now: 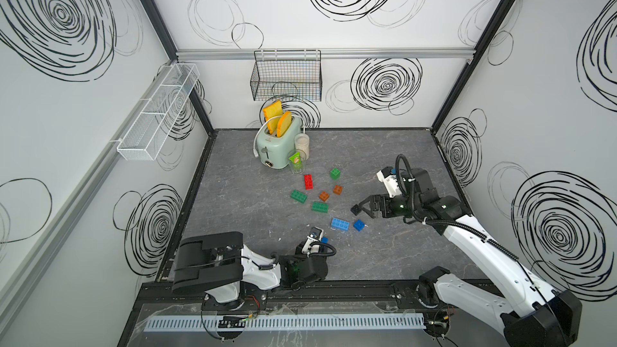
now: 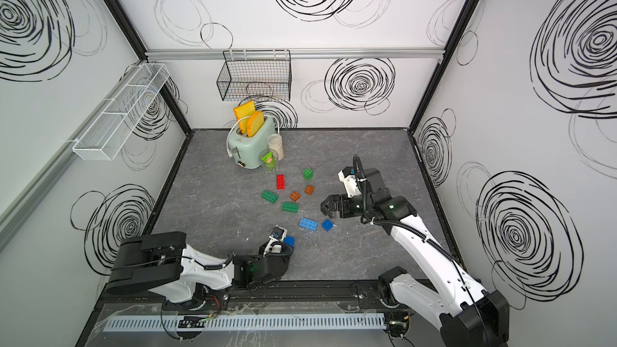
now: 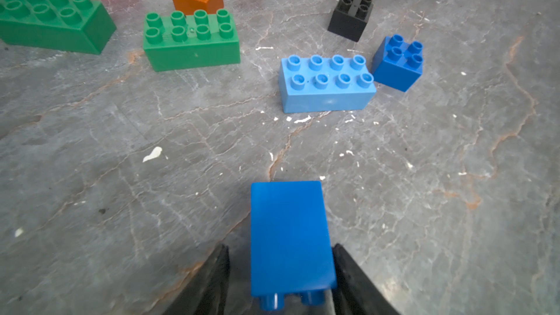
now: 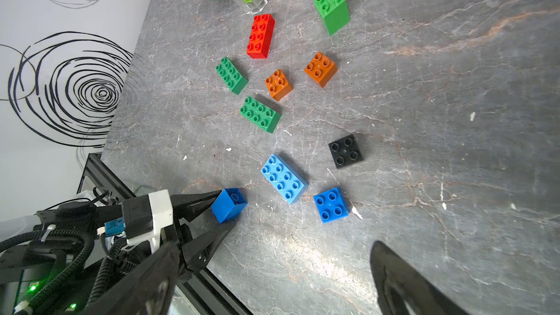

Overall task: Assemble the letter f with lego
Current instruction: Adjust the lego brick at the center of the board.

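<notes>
Lego bricks lie scattered mid-table: a red oblong (image 1: 308,181), a tall green one (image 1: 335,173), two orange squares (image 1: 337,189) (image 1: 324,196), two green oblongs (image 1: 298,195) (image 1: 320,206), a light blue oblong (image 1: 340,224), a dark blue square (image 1: 359,224) and a black square (image 4: 346,150). Near the front edge, my left gripper (image 3: 280,246) straddles another dark blue brick (image 3: 291,231) lying on its side. One finger touches it; a narrow gap shows at the other. My right gripper (image 1: 362,206) hovers wide open and holds nothing, high above the table.
A mint toaster (image 1: 277,148) with toast slices, a jar (image 1: 301,143) and a glass (image 1: 297,163) holding a green packet stand behind the bricks. A black wire basket (image 1: 286,76) hangs on the back wall and a white mesh shelf (image 1: 157,115) on the left wall.
</notes>
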